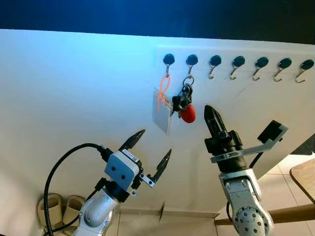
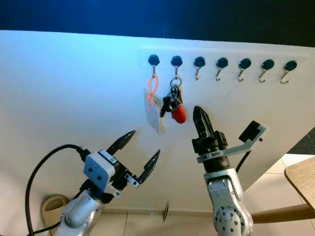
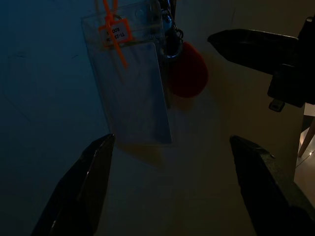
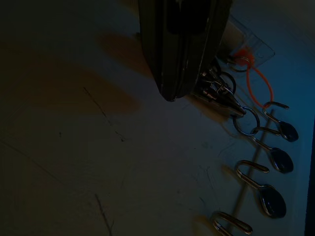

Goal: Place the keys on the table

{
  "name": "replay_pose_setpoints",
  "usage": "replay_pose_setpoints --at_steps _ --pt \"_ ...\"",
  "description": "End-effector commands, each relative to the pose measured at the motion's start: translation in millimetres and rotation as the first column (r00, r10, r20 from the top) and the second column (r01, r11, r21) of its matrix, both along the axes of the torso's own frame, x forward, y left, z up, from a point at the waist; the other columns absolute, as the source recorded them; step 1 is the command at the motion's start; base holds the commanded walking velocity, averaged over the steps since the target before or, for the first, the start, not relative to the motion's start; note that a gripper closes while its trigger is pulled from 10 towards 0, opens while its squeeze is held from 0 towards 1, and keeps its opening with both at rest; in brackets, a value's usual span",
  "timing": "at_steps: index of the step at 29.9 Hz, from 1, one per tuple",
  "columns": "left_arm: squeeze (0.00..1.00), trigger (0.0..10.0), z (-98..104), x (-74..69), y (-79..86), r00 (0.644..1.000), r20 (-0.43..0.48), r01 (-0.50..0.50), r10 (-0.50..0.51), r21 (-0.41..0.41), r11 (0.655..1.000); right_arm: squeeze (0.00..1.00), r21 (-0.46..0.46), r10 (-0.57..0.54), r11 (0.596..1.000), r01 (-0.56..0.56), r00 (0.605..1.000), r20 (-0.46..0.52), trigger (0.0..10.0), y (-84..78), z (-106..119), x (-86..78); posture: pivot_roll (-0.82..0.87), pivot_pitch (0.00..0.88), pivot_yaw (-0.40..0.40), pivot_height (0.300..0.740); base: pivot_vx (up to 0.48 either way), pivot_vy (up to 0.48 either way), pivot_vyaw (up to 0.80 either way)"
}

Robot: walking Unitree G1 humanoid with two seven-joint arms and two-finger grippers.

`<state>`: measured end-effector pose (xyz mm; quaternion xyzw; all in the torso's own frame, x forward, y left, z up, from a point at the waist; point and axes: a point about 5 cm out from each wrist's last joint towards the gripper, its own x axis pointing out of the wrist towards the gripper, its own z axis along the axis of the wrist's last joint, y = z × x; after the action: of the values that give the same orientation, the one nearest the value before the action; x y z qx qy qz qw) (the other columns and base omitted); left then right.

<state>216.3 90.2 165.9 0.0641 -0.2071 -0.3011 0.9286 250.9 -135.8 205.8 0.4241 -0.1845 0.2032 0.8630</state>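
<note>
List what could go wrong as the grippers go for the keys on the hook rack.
1. The badge holder hangs on the hook beside the keys, overlapping them; the open left gripper below could take it instead.
2. The right gripper, fingers together beside the red fob, may just push the keys sideways.

Right gripper [image 4: 184, 54]: jaws pressed together, tips pointing at wall [image 4: 74, 147], v. dark.
Keys [image 4: 219, 93]: just beyond jaw tips, metal bunch on ring [image 4: 244, 120], hung from a hook.
Orange tie [image 4: 256, 81]: beside keys, w/ clear tag.
Hooks [image 4: 268, 194]: row running on past the ring, farther from jaws.
</note>
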Motion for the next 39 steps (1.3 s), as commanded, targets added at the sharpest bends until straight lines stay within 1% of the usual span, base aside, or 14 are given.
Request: replay_pose_setpoints --at_steps 1,12,13,14,19,20,23,24,25,26,27,32,33,39 --pt "0.00 10.0 0 -2.7 -1.0 1.000 0.005 0.012 -0.012 0.025 1.000 0.00 0.002 -0.005 1.000 0.005 1.000 0.013 0.0 -0.4 3 -2.0 0.06 0.113 -0.029 0.740 0.000 0.000 0.00" --pt "0.00 10.0 0 -1.7 -1.6 1.000 0.006 0.014 -0.014 0.025 1.000 0.00 -0.059 -0.017 0.998 0.018 1.000 0.022 0.0 0.0 2 -0.7 0.06 0.110 -0.030 0.740 0.000 0.000 0.00" --pt "0.00 10.0 -1 -1.5 -1.6 1.000 0.006 0.014 -0.014 0.025 1.000 0.00 -0.110 -0.032 0.993 0.036 0.999 0.032 2.6 0.1 2 -0.3 0.06 0.105 -0.031 0.740 0.000 0.000 0.00" --pt "0.00 10.0 -1 -1.4 -1.7 1.000 0.006 0.014 -0.014 0.025 1.000 0.00 -0.162 -0.053 0.985 0.059 0.998 0.044 9.7 0.0 1 0.0 0.06 0.105 -0.031 0.740 0.000 0.000 0.00" --pt "0.00 10.0 -1 0.2 -2.5 1.000 0.008 0.013 -0.014 0.021 1.000 0.01 -0.399 -0.102 0.904 0.155 0.983 0.151 10.0 4.6 0 -0.9 0.05 0.095 -0.035 0.740 0.000 0.000 0.00" --pt "0.00 10.0 -1 0.6 -2.9 1.000 0.010 0.013 -0.013 0.020 1.000 0.13 -0.435 -0.101 0.885 0.169 0.979 0.175 10.0 6.1 -1 -1.5 0.05 0.093 -0.036 0.740 0.000 0.000 0.00" --pt "0.00 10.0 -1 0.9 -3.1 1.000 0.011 0.013 -0.013 0.019 1.000 0.13 -0.455 -0.098 0.873 0.176 0.977 0.189 10.0 7.1 -1 -1.9 0.05 0.093 -0.036 0.740 0.000 0.000 0.00" --pt "0.00 10.0 0 1.3 -3.2 1.000 0.012 0.013 -0.013 0.018 1.000 0.38 -0.492 -0.083 0.851 0.183 0.973 0.217 10.0 9.6 -1 -2.7 0.05 0.090 -0.038 0.740 0.000 0.000 0.00" --pt "0.00 10.0 0 1.7 -3.4 1.000 0.013 0.012 -0.013 0.017 1.000 0.84 -0.507 -0.070 0.842 0.183 0.970 0.233 10.0 12.1 -1 -2.9 0.05 0.088 -0.039 0.740 0.000 0.000 0.00" --pt "0.00 10.0 0 1.7 -3.4 1.000 0.013 0.012 -0.013 0.017 1.000 0.84 -0.507 -0.070 0.842 0.183 0.970 0.233 10.0 12.1 -1 -2.9 0.05 0.088 -0.039 0.740 0.000 0.000 0.00" --pt "0.00 10.0 0 2.0 -3.4 1.000 0.014 0.012 -0.012 0.016 1.000 1.00 -0.514 -0.057 0.839 0.178 0.968 0.243 10.0 14.6 0 -2.7 0.05 0.088 -0.040 0.740 0.000 0.000 0.00" --pt "0.00 10.0 1 3.7 -3.3 1.000 0.025 0.003 -0.004 0.014 1.000 0.93 -0.523 -0.042 0.830 0.191 0.958 0.283 10.0 24.4 9 1.5 0.05 0.084 -0.043 0.740 0.000 0.000 0.00" --pt "0.00 10.0 2 4.0 -3.5 1.000 0.030 0.001 -0.002 0.011 1.000 0.09 -0.519 -0.051 0.831 0.199 0.957 0.286 10.0 25.1 11 3.6 0.05 0.083 -0.045 0.740 0.000 0.000 0.00" --pt "0.00 10.0 7 5.1 -4.4 0.999 0.045 -0.001 0.001 -0.008 1.000 0.00 -0.500 -0.078 0.835 0.230 0.949 0.306 10.0 26.9 18 11.1 0.05 0.088 -0.045 0.740 0.000 0.000 0.00"
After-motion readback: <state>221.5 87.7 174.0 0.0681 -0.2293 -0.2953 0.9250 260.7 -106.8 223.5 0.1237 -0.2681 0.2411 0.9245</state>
